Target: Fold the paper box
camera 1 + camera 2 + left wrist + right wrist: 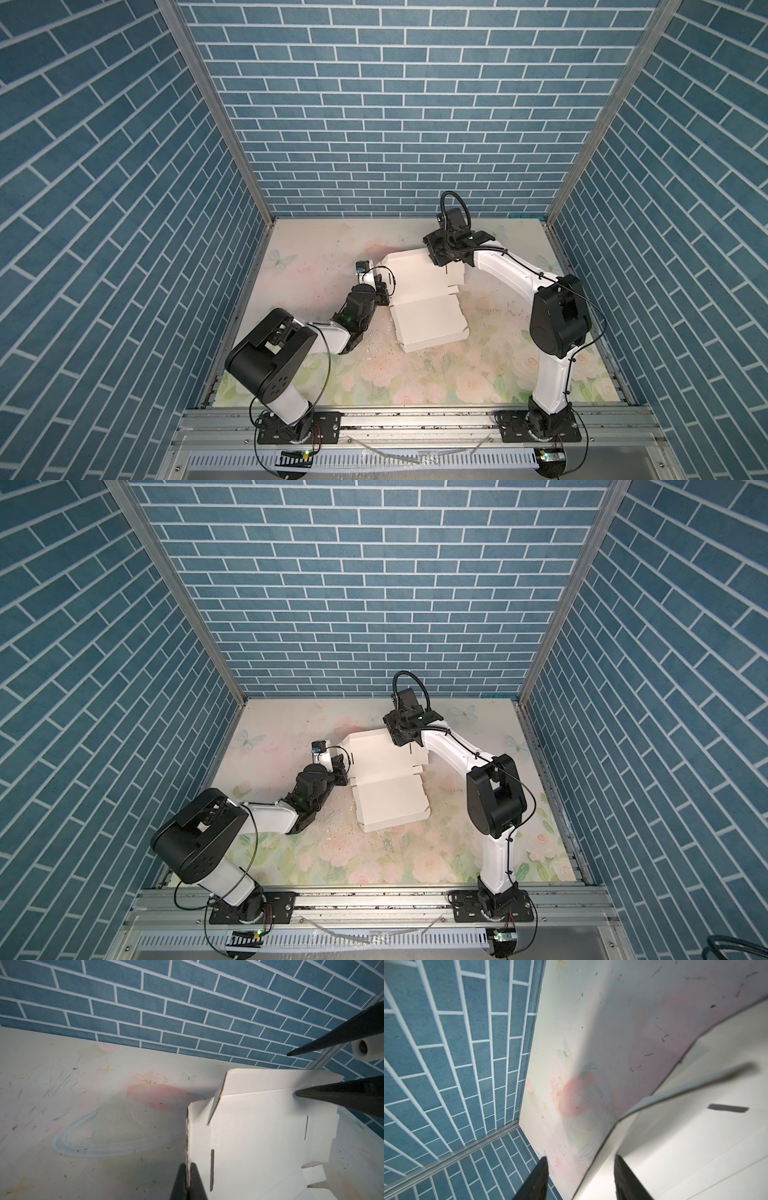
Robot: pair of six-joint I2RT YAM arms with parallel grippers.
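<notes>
The white thin-cardboard paper box (424, 320) lay on the floral table (478, 374) between both jaws: left jaws clamped on its raised side wall (187, 1136), right jaws apart astride its far flap (270, 1079). Pulling against that clamp could crease or tear the board.

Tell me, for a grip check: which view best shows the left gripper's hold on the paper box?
Left wrist view: the left gripper is shut on the paper box edge, close up. Both top views show it small; the right wrist view misses it.
</notes>
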